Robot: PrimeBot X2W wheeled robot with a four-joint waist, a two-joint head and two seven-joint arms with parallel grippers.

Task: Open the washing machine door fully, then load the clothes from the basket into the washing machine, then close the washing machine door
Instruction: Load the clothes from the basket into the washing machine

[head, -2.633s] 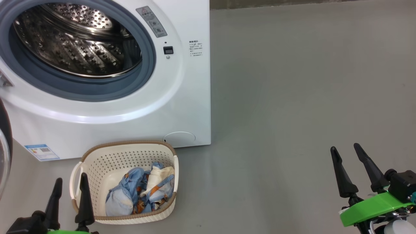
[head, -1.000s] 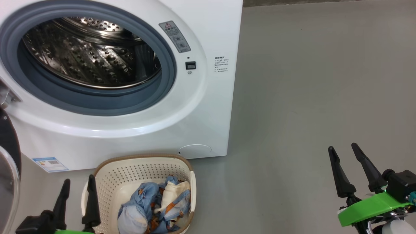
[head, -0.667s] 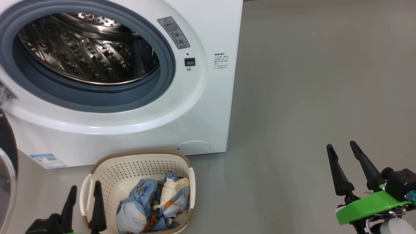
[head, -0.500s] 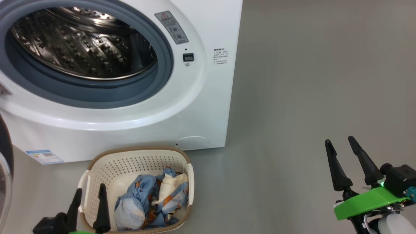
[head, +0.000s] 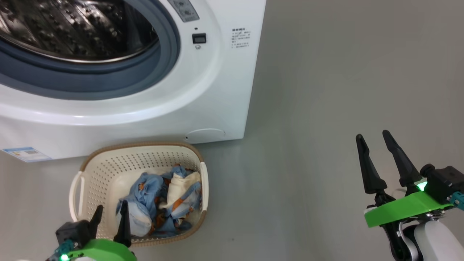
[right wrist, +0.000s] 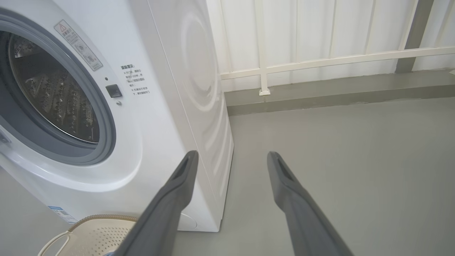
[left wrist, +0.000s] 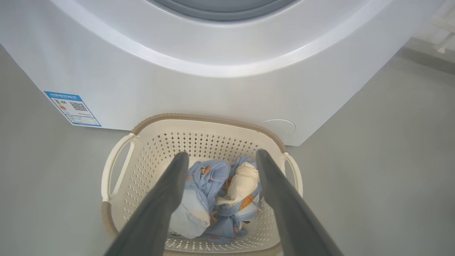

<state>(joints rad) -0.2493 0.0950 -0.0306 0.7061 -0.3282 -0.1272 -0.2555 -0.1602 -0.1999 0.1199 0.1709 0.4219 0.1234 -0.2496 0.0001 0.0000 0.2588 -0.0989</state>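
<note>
White washing machine (head: 224, 90), grey-blue rubber seal (head: 108, 78), silvery steel drum (head: 72, 32) studded with rows of small holes. A blue label (head: 25, 154) with fine print marks its lower corner, and a small black square (head: 198, 38) shows on its front. The floor (head: 326, 90) is plain matt grey. The basket (head: 119, 170) is cream and dotted all over with perforations. Its rim (head: 141, 145) is brown with a woven look, and its handles (head: 75, 195) are white. The clothes (head: 159, 195) are light blue with orange and cream patches. Left gripper (head: 112, 204) and right gripper (head: 372, 135) have black fingers on bright green mounts (head: 402, 208). The wall (right wrist: 320, 32) is white, ribbed panelling.
</note>
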